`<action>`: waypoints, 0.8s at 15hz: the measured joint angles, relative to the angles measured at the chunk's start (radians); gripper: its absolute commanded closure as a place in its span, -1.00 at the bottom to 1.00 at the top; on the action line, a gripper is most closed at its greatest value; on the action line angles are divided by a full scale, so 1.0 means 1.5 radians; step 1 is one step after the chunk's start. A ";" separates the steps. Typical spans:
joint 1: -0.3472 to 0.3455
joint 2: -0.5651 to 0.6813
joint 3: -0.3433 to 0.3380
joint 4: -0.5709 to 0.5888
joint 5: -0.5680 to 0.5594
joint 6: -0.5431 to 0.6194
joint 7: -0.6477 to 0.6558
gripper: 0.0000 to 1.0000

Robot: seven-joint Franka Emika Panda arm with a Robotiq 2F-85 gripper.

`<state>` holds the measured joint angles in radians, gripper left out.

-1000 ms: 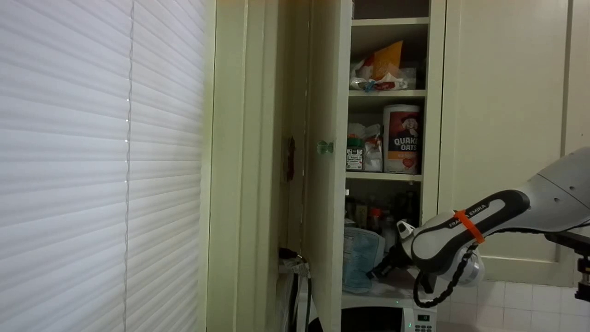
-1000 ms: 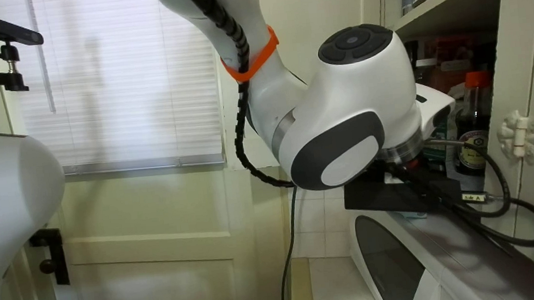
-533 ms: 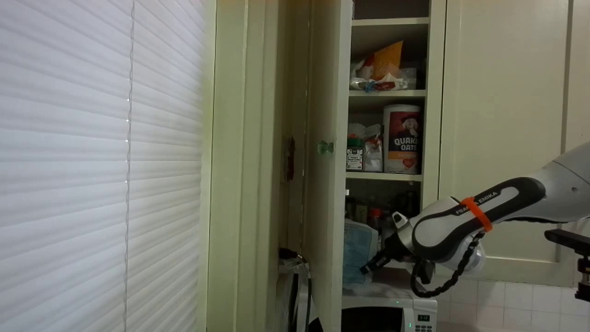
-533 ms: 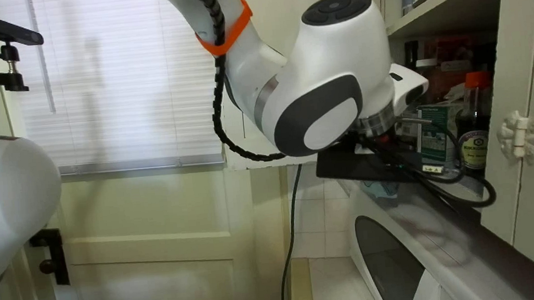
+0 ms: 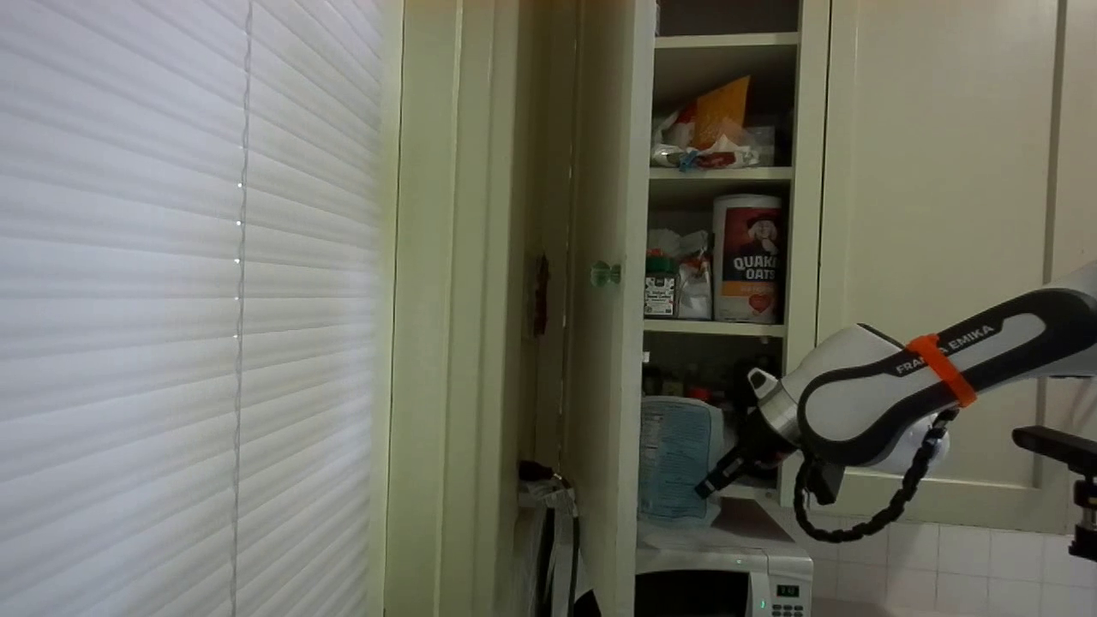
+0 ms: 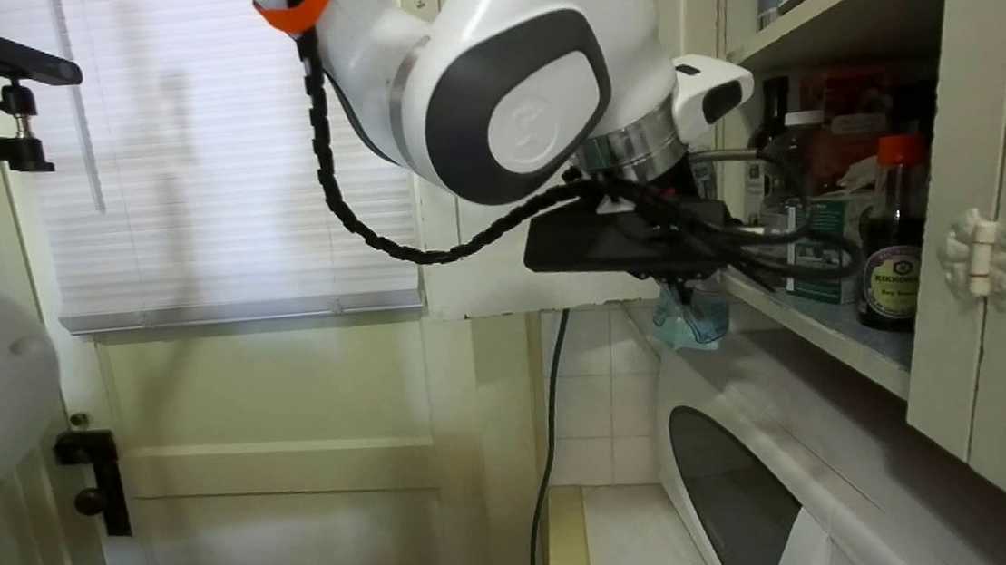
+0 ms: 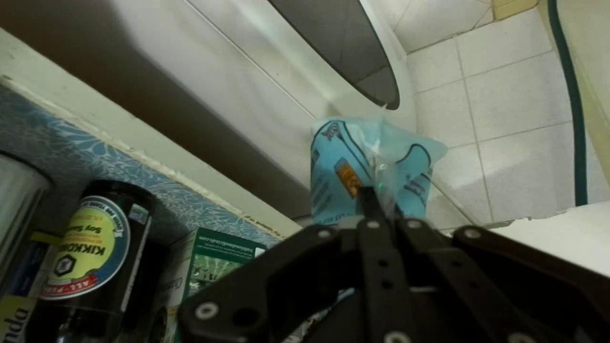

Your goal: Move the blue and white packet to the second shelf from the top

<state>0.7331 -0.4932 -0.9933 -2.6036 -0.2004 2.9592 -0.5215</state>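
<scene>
The blue and white packet (image 5: 673, 454) hangs upright just above the microwave, in front of the cupboard's lowest visible shelf. It also shows in an exterior view (image 6: 693, 319) below the wrist, and in the wrist view (image 7: 329, 195). My gripper (image 5: 705, 488) points down and is shut on the packet; in the wrist view the fingers (image 7: 382, 199) pinch its clear middle fold. The second shelf from the top (image 5: 720, 174) is a white board bearing an orange packet (image 5: 720, 111), well above the gripper. That shelf is out of the wrist view.
The microwave (image 5: 698, 559) stands below. The cupboard door (image 5: 600, 386) stands open beside the packet. A Quaker Oats canister (image 5: 747, 257) stands on the board under the orange packet's shelf. A soy sauce bottle (image 6: 892, 248) and other goods fill the lowest shelf, whose front edge (image 6: 822, 341) is close.
The arm has risen and drawn back out from the cupboard. The packet has come up and outward with the gripper, and the lowest shelf's goods show more in an exterior view.
</scene>
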 measured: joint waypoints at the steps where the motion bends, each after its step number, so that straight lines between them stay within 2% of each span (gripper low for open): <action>1: -0.050 0.000 0.047 -0.002 -0.015 -0.015 0.022 0.99; 3: -0.150 -0.010 0.140 -0.005 -0.046 -0.044 0.062 0.99; 5: -0.247 -0.033 0.238 -0.010 -0.039 -0.072 0.068 0.99; 7: -0.317 -0.071 0.320 -0.012 -0.017 -0.109 0.068 0.99; 9: -0.349 -0.118 0.373 -0.011 0.015 -0.148 0.062 0.99; 12: -0.369 -0.181 0.418 -0.004 0.047 -0.196 0.058 0.99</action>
<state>0.1797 -0.7647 -0.3658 -2.6089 -0.1300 2.6657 -0.4346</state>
